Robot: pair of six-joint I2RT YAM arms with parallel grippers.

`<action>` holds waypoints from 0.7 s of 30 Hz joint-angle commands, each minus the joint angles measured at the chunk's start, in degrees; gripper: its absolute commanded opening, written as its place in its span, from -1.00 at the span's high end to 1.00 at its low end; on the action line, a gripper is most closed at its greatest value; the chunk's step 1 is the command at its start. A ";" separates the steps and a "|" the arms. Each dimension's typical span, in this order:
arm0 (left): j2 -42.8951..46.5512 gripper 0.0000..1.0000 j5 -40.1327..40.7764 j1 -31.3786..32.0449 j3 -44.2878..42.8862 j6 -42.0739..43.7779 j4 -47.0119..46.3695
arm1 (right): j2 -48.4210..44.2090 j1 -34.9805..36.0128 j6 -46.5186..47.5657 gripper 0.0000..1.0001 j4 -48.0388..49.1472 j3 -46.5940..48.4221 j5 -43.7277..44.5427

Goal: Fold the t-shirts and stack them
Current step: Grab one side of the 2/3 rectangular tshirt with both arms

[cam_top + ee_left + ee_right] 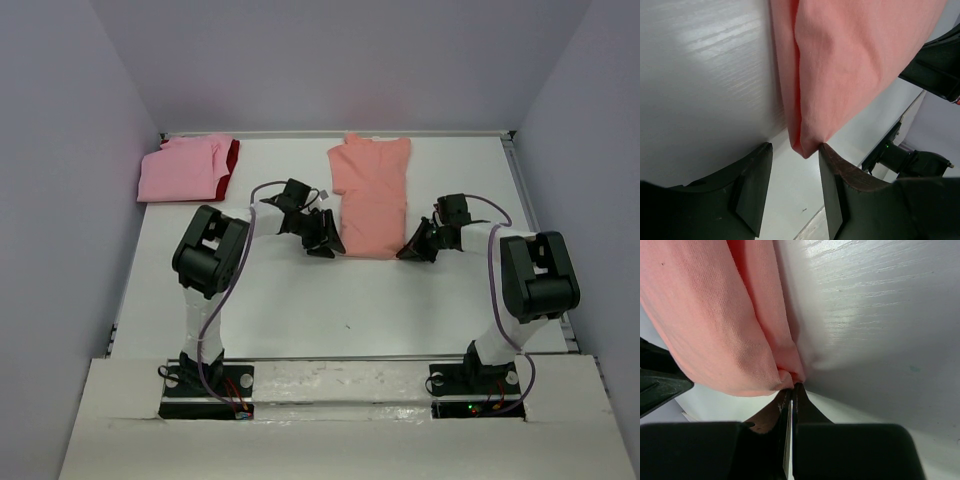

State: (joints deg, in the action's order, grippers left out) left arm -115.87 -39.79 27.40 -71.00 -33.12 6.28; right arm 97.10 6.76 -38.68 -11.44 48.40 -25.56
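The salmon-orange t-shirt (370, 195) lies folded into a long strip in the middle of the table. My left gripper (326, 243) is open at its near left corner; in the left wrist view the shirt's corner (807, 145) sits between the spread fingers (837, 180), touching the right one. My right gripper (410, 251) is shut on the near right corner of the shirt (785, 377). A folded lighter pink t-shirt (180, 172) rests on a dark red one (233, 158) at the back left.
The white table (300, 310) has raised edges and grey walls on three sides. The right arm's body (935, 65) shows beyond the shirt in the left wrist view.
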 commanded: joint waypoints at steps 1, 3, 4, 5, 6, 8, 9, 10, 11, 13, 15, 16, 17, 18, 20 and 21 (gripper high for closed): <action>1.00 -0.08 -1.61 1.34 0.25 -0.80 -1.10 | 0.81 -0.35 0.09 1.00 2.04 1.78 1.04; 1.26 -0.08 -1.43 1.61 -0.10 -0.80 -1.10 | 0.72 -0.35 0.09 1.00 2.04 1.78 1.13; 1.79 -0.05 -1.08 1.61 -0.19 -0.80 -1.36 | 0.64 -0.35 0.09 1.00 2.04 1.78 1.04; 1.97 -0.03 -0.99 1.78 -0.45 -0.71 -1.36 | 0.55 -0.35 0.18 1.00 2.04 1.78 1.04; 1.71 0.04 -0.82 1.96 -0.45 -0.63 -1.36 | 0.55 -0.35 0.09 1.00 2.04 1.78 1.04; 0.66 0.07 -1.16 2.04 -0.80 -0.71 -1.45 | 0.72 -0.35 0.09 1.00 2.04 1.87 1.04; 0.65 0.08 -1.17 2.05 -0.89 -0.71 -1.45 | 0.64 -0.35 0.18 1.00 1.95 1.96 1.04; 0.21 0.09 -1.17 2.13 -1.07 -0.80 -1.54 | 0.63 -0.35 0.18 1.00 1.95 2.05 1.04; 0.21 0.09 -1.17 2.13 -1.24 -0.89 -1.54 | 0.63 -0.35 0.27 1.00 1.86 2.22 1.04; 0.47 0.08 -0.73 2.22 -1.94 -0.98 -1.45 | 0.55 -0.35 0.44 1.00 1.60 2.48 1.04; 0.48 0.02 0.24 2.22 -2.56 -0.54 -1.01 | 0.46 -0.35 0.44 1.00 1.51 2.57 1.13; 0.39 0.01 0.50 2.31 -2.82 -0.36 -0.49 | 0.63 -0.35 0.44 1.00 1.42 2.66 1.04; 0.21 0.00 0.59 2.31 -3.09 -0.19 -0.22 | 0.55 -0.35 0.44 1.00 1.42 2.75 0.95; -0.05 -0.02 0.68 2.31 -3.44 -0.19 -0.13 | 0.72 -0.35 0.53 1.00 1.34 2.92 0.95; -0.14 -0.03 1.03 2.31 -3.79 -0.19 -0.04 | 0.72 -0.35 0.62 1.00 1.25 3.19 0.95; -0.14 -0.03 1.20 2.31 -3.97 -0.19 -0.04 | 0.81 -0.35 0.71 1.00 1.16 3.28 1.04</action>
State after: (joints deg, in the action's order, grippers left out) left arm -116.18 -38.76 29.30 -72.55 -33.74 5.65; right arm 97.27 6.76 -38.61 -11.53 49.15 -25.52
